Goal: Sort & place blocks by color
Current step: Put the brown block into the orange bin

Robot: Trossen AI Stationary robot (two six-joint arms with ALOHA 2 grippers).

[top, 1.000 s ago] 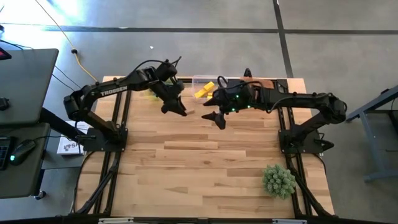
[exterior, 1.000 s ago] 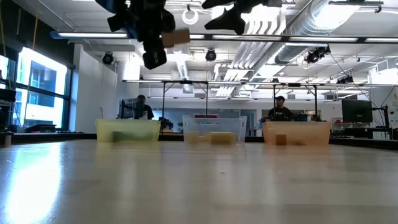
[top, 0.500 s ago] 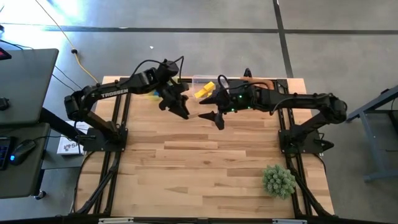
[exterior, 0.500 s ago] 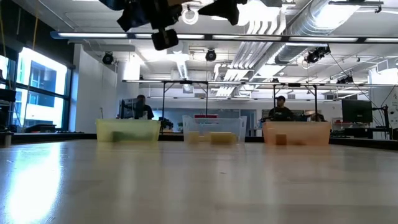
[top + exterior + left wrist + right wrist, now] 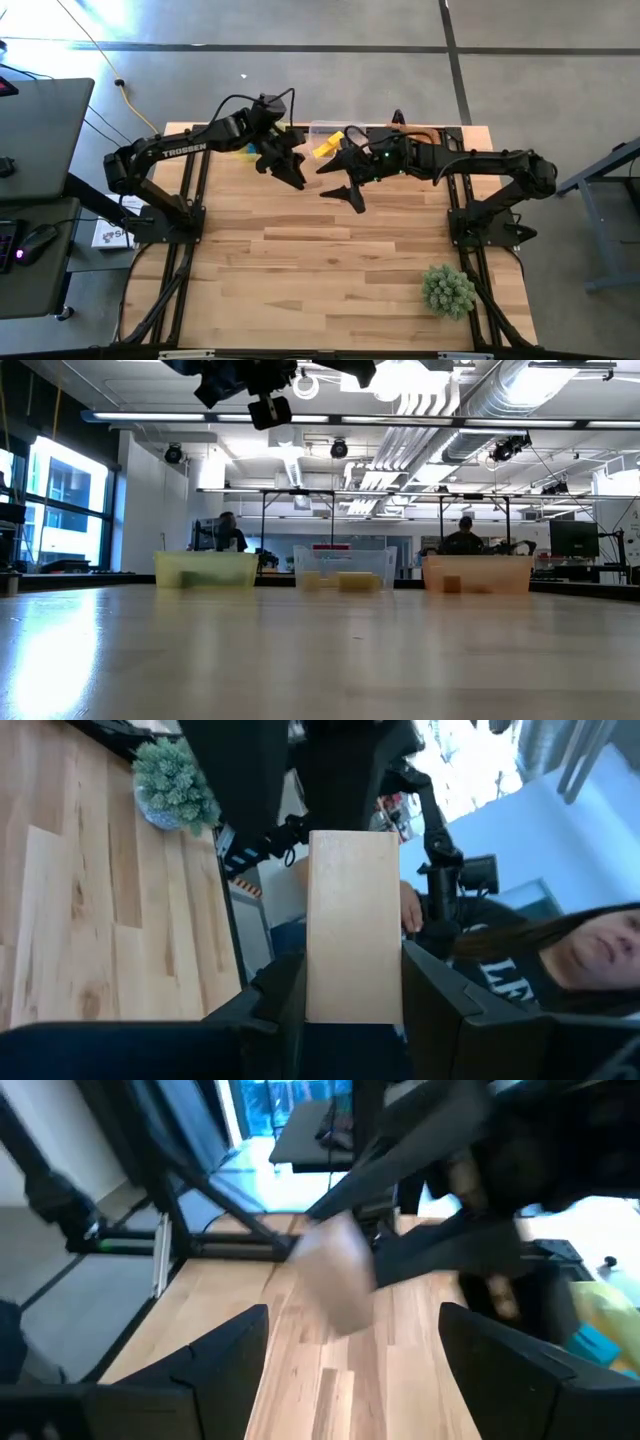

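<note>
The left pincer (image 5: 296, 180) is clenched on a plain wooden block (image 5: 352, 925), its long axis running straight out between the fingers — raised over the counter (image 5: 330, 270). The right pincer (image 5: 338, 180), spread wide and empty, faces it just beside — the likely receiver, I judge, with the bins (image 5: 340, 567) behind both.

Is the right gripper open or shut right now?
Open, and empty. In the right wrist view the right gripper has its two dark fingers set wide apart with the block held by the left gripper showing ahead between them.
</note>
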